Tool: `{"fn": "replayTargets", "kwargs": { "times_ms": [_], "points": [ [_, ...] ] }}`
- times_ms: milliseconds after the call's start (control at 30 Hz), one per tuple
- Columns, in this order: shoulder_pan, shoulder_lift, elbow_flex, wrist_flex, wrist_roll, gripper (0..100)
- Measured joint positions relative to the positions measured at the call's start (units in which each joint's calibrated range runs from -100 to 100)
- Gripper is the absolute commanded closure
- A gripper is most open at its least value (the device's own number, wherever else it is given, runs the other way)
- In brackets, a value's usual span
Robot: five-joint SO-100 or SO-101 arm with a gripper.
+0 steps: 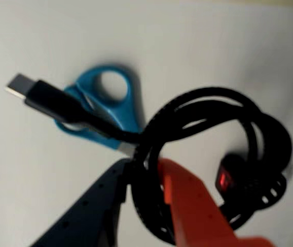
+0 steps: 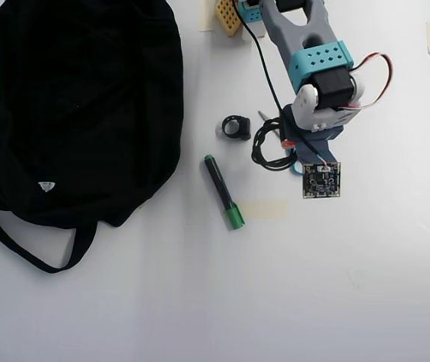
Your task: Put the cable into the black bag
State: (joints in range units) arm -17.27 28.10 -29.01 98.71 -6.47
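A robot arm's gripper (image 1: pixel 145 177) clamps its dark and orange fingers on the coiled black cable (image 1: pixel 208 149), whose plug end sticks out over a pair of blue scissors (image 1: pixel 108 105) on the white worktop (image 1: pixel 213 46). Seen from overhead, the cable (image 2: pixel 264 151) is well apart from the black bag (image 2: pixel 79 105), with a black ring (image 2: pixel 237 127) and a green-capped marker (image 2: pixel 223 192) lying between. The pickup looks done; the carry across and the drop into the bag remain.
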Motion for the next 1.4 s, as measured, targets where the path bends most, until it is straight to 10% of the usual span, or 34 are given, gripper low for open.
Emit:
{"fn": "replayTargets", "kwargs": {
  "times_ms": [1400],
  "points": [
    [19.0,-29.1,30.3,0.0,7.0,98]
  ]
}}
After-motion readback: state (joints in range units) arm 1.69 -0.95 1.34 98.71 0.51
